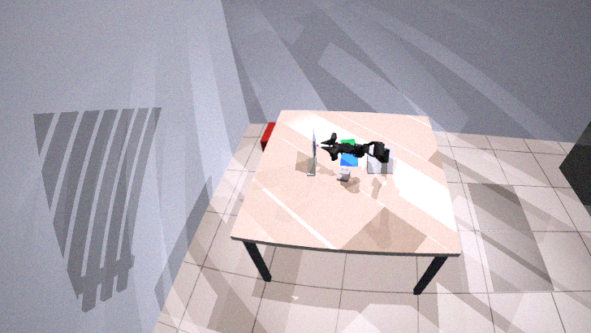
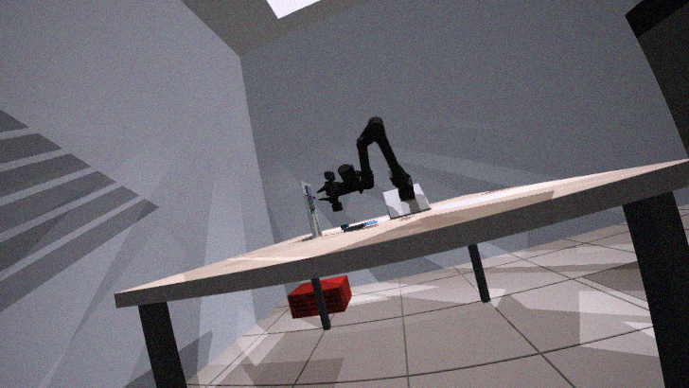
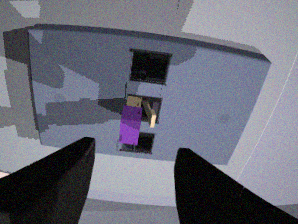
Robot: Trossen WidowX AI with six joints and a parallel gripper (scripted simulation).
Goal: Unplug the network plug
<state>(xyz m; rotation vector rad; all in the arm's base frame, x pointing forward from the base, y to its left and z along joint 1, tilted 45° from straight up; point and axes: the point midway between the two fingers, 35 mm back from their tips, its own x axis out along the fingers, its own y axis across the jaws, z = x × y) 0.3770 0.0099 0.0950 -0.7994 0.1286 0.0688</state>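
We are lining up on the purple plug (image 3: 131,127), which sits seated in a socket of the upright panel (image 3: 213,106), dead ahead of our claw (image 3: 132,183) and apart from it. The claw is partly open and holds nothing. We should close in squarely and level, then bring one finger (image 3: 47,183) down on the thin tab without knocking the panel.

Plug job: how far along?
Done: gripper faces the panel, part open, holding nothing. In hand: lining up on the purple plug, which sits in its socket, untouched. Left: press the tab, pull it out, set it in the blue square, release, retreat.
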